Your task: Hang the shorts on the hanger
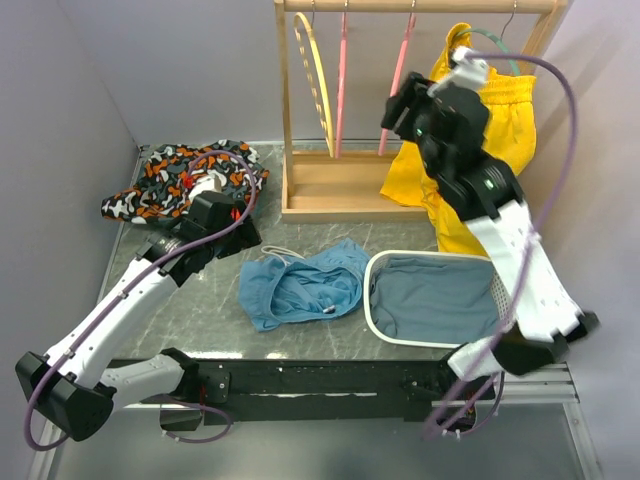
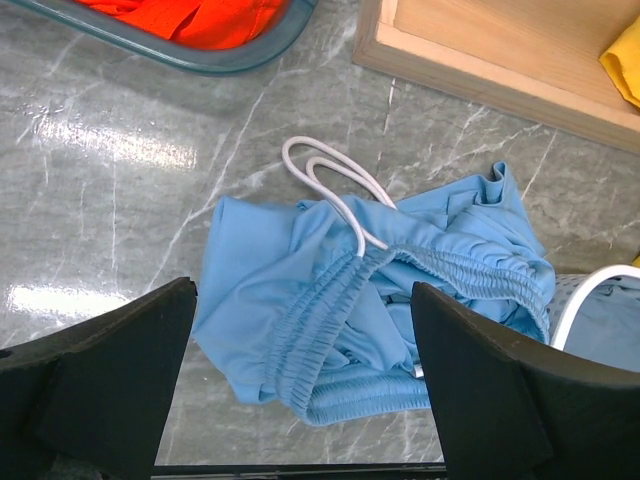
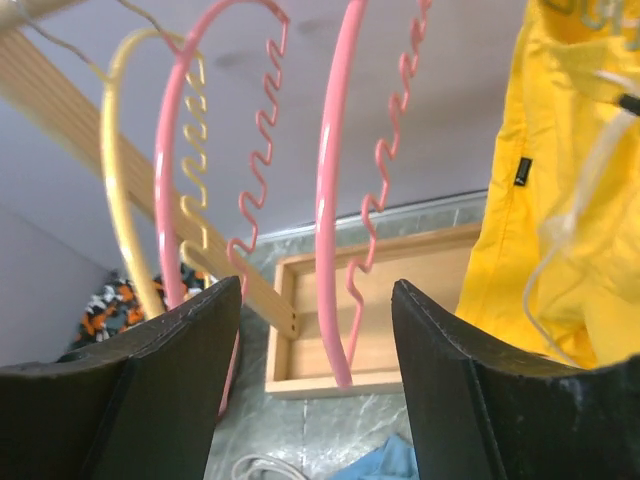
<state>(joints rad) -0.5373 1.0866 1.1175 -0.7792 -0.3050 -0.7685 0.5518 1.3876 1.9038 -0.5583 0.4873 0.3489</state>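
**Nothing grasped yet**

Left gripper (image 2: 303, 300) is spread wide, the shorts (image 2: 420, 280) crumpled on the table (image 2: 100, 200) directly beneath it, ungrasped. Right gripper (image 3: 315, 290), jaws also apart, faces the pink hanger (image 3: 328, 200) just ahead, hanging bare. The whole job looks undone. Beside the shorts, to the left gripper's right, a white basket (image 1: 430, 254) holds grey-blue cloth (image 1: 435, 295).

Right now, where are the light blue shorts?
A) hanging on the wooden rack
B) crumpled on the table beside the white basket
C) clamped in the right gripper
B: the shorts lie crumpled on the table, just left of the white basket, untouched by the open left gripper.
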